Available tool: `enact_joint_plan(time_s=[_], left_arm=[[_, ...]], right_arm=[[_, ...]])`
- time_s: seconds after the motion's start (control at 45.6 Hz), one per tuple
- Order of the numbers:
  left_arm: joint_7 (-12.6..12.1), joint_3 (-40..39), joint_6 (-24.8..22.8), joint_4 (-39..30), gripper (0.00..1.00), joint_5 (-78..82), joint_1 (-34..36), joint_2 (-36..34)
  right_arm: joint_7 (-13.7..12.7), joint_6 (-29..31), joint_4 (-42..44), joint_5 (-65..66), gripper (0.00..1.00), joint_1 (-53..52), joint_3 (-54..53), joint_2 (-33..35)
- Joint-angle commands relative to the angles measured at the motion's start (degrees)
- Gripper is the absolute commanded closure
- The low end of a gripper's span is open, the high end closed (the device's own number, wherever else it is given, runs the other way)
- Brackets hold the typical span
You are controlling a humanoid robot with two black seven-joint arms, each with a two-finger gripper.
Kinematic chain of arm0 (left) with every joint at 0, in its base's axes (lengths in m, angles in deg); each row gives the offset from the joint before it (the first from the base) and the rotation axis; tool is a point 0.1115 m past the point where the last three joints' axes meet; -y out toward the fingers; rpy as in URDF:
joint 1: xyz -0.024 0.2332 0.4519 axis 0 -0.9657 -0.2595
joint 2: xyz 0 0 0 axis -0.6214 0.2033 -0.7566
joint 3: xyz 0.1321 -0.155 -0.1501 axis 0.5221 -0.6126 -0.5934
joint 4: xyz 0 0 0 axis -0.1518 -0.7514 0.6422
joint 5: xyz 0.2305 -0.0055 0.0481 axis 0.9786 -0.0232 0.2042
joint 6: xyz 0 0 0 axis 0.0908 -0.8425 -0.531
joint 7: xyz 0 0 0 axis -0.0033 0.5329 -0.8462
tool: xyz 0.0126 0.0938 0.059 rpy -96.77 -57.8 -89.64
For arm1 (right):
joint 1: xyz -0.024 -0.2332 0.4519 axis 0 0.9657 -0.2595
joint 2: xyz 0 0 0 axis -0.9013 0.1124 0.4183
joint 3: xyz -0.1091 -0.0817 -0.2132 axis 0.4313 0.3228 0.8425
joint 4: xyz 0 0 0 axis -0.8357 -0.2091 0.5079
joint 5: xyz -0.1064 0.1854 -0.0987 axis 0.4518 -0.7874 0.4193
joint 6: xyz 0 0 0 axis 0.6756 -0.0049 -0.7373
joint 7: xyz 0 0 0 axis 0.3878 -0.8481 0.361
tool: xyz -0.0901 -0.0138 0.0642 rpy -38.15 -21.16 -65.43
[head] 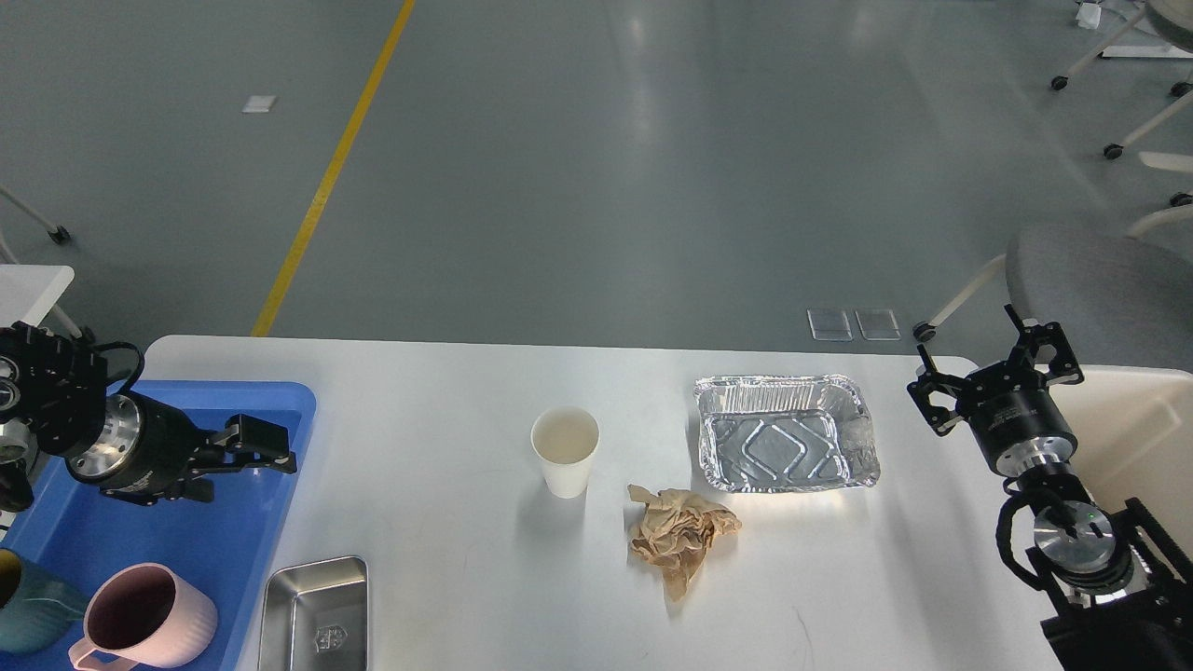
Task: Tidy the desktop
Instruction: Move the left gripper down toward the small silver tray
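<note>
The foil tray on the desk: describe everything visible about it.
The foil tray is a shallow rectangular container of shiny, crinkled aluminium with a rolled rim, ribbed walls and a diamond pattern pressed into its floor. It looks empty and sits upright and flat on the white desktop, toward the right rear. Nothing touches it: the crumpled brown paper lies apart in front, the paper cup stands to its left.

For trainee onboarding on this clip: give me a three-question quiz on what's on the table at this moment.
1. True or false: the paper cup stands upright on the desktop.
2. Which lies nearest the crumpled brown paper? A) pink mug B) foil tray C) steel tray
3. Fill in: the left hand hovers over the ____ tray.

Key: 1 true; 2 B; 3 blue.
</note>
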State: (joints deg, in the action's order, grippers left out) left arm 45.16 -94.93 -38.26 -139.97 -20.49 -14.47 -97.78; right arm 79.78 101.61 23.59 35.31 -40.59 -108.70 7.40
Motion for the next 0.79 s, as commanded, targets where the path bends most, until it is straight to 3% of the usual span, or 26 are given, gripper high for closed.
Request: enact_joint_plan(time_s=[0.0, 0.219, 0.395, 0.768], left_arm=[[-5.9, 0.0, -0.8, 0.1, 0.02, -0.1, 0.2, 2.9], [-7.2, -0.1, -1.9, 0.0, 0.02, -0.3, -0.1, 4.9], [-9.8, 0.2, -4.0, -0.1, 0.02, -1.0, -0.7, 4.3], [-10.3, 0.2, -4.5, -0.1, 0.02, -0.6, -5.1, 2.4]], right_arm=[[0.0, 0.0, 0.0, 0.0, 0.00, 0.0, 0.0, 0.0], [0.0, 0.0, 0.0, 0.0, 0.00, 0.2, -0.3, 0.0], [0.0, 0.0, 0.0, 0.0, 0.00, 0.2, -0.3, 0.1], [0.0, 0.0, 0.0, 0.0, 0.00, 0.2, -0.3, 0.0]])
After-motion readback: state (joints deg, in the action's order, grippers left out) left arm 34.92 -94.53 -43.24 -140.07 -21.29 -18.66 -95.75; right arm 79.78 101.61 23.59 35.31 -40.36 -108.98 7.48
